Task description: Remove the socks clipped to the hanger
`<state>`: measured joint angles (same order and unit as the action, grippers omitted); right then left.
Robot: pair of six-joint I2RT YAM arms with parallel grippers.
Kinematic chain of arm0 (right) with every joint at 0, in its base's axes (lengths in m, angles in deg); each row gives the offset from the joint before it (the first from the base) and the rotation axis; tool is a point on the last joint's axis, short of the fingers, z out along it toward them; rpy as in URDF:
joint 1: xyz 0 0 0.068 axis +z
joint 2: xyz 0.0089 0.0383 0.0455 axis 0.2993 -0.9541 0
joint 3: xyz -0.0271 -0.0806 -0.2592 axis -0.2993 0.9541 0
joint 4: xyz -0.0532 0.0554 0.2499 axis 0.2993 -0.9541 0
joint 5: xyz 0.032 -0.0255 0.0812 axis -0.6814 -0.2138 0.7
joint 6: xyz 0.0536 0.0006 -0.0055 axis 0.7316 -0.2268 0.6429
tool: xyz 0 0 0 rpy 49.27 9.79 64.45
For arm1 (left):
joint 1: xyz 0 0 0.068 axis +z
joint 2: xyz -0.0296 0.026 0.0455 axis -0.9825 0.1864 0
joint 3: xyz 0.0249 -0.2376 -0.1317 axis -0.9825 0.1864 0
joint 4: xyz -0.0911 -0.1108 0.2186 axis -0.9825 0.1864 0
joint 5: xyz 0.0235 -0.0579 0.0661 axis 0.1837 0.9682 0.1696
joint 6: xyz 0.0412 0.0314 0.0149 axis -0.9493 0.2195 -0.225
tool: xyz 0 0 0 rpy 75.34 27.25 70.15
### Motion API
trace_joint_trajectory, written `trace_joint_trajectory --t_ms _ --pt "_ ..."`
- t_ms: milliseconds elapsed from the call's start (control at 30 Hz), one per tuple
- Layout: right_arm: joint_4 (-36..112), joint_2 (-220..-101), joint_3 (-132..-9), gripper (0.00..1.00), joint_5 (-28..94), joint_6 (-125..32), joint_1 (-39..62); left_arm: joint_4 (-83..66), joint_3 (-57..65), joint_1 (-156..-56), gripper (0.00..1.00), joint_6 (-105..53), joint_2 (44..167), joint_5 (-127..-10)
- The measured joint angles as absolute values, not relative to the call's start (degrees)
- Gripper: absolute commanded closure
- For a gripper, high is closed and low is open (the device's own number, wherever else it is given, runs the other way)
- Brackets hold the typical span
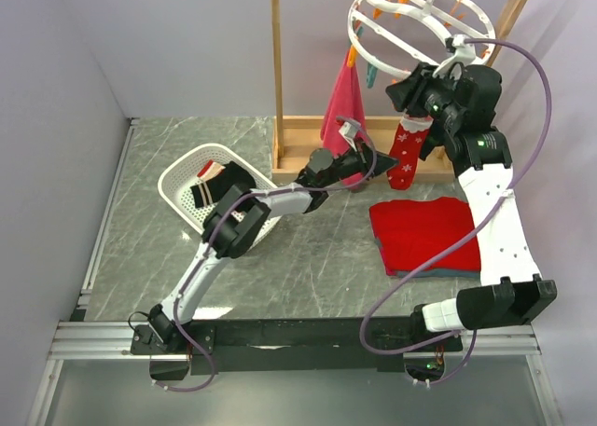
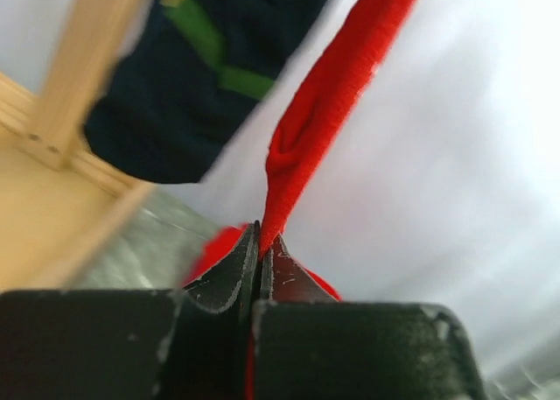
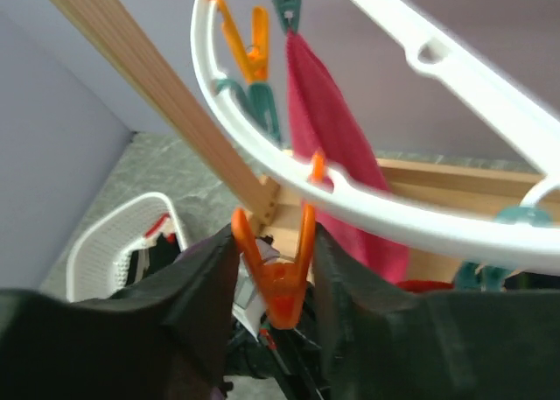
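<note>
A red sock (image 1: 408, 156) with white snowflakes hangs below the white ring hanger (image 1: 357, 34). My left gripper (image 1: 382, 165) is shut on its lower edge; the left wrist view shows the jaws (image 2: 260, 242) pinched tight on the red fabric (image 2: 324, 111). My right gripper (image 1: 420, 95) is up at the ring, its fingers touching both handles of an orange clip (image 3: 280, 286) under the rim (image 3: 420, 221). Whether that clip still holds the sock is hidden. A dark navy cloth with green stripes (image 2: 175, 85) hangs at the upper left of the left wrist view.
A pink towel (image 1: 343, 104) hangs from a teal clip beside the wooden rack post (image 1: 278, 72). A white basket (image 1: 177, 179) at the left holds dark socks (image 1: 222, 184). A folded red cloth (image 1: 424, 235) lies on the marble table under the right arm.
</note>
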<state>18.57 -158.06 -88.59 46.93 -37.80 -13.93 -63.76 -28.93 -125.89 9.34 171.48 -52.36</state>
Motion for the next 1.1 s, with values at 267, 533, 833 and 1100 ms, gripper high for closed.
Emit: trace_joint_trajectory --t_ms 267,533,833,1100 --pt "6.81 -157.69 -96.26 0.24 44.38 -38.17 -9.78 -70.91 -16.53 -125.76 0.99 18.67 157.69 -43.22" --pt "1.57 -153.60 -94.62 0.21 37.51 -39.02 -9.80 -77.93 -13.30 -125.71 0.99 28.66 152.99 -36.44" --pt "0.19 -149.76 -94.43 0.17 32.53 -38.74 -12.34 -79.52 -11.51 -125.34 0.99 39.59 152.99 -31.94" --pt "-0.09 -153.01 -96.07 0.15 36.27 -36.03 -19.70 -79.59 -11.03 -125.19 0.99 43.79 152.71 -30.65"
